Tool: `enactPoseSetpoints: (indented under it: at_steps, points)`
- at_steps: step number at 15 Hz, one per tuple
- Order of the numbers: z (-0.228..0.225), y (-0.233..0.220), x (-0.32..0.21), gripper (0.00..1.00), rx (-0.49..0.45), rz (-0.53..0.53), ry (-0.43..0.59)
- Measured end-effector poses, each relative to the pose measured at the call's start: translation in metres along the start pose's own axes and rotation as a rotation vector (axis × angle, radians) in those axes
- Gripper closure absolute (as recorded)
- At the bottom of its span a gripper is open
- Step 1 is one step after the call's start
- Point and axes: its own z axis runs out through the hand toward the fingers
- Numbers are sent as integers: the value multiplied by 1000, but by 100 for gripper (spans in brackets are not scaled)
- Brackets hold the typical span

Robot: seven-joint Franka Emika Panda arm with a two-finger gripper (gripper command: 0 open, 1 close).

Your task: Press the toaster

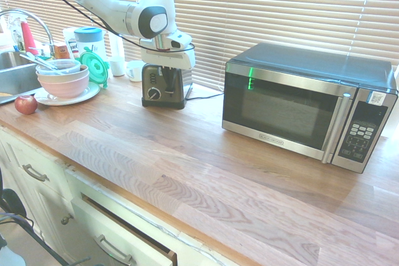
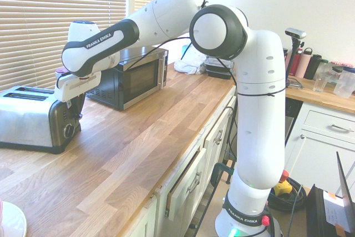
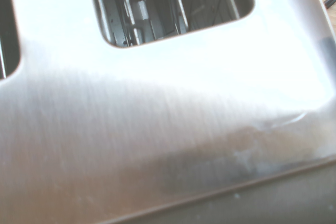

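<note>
Claw [image 2: 77, 116] clenched at the toaster's [image 2: 25, 121] dial end

Fingers together, the claw points down right beside the end of the toaster that carries the dial [image 1: 153, 93]. Nothing shows between its fingertips; whether they touch the toaster, I cannot tell. The white arm [image 2: 166, 18] reaches over to the toaster with its wrist bent above that same end.

The toaster stands upright on the wooden counter [image 1: 187, 172], just in front of the window blinds [image 1: 206, 4]. Its two slots open upward, and the close view from the wrist shows metal wires down inside one slot [image 3: 173, 3].

To the right of the toaster, as the first exterior view shows it, sits the microwave [image 1: 280, 104], its door closed. To the toaster's left are a white mug [image 1: 134, 71], a green lid [image 1: 93, 68], a container with a blue lid [image 1: 90, 40] and stacked bowls [image 1: 63, 84] on a white plate [image 1: 84, 96]. Farther left of the toaster are a red apple [image 1: 25, 104] and the sink [image 1: 17, 76]. Below the toaster's level, under the counter's front edge, a drawer [image 1: 118, 232] stands partly open.
</note>
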Motion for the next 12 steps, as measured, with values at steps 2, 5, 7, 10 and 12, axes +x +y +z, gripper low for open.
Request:
enactPoseSetpoints:
  at_steps: [2, 5, 7, 10, 12]
  points:
    - [1, 2, 1, 100, 12, -4, -5]
    - [1, 4, 2, 100, 20, -16, -10]
    - [1, 3, 2, 100, 20, -17, -10]
    - [0, 3, 1, 100, 17, -21, -7]
    - [-1, 2, 1, 100, 13, -19, -5]
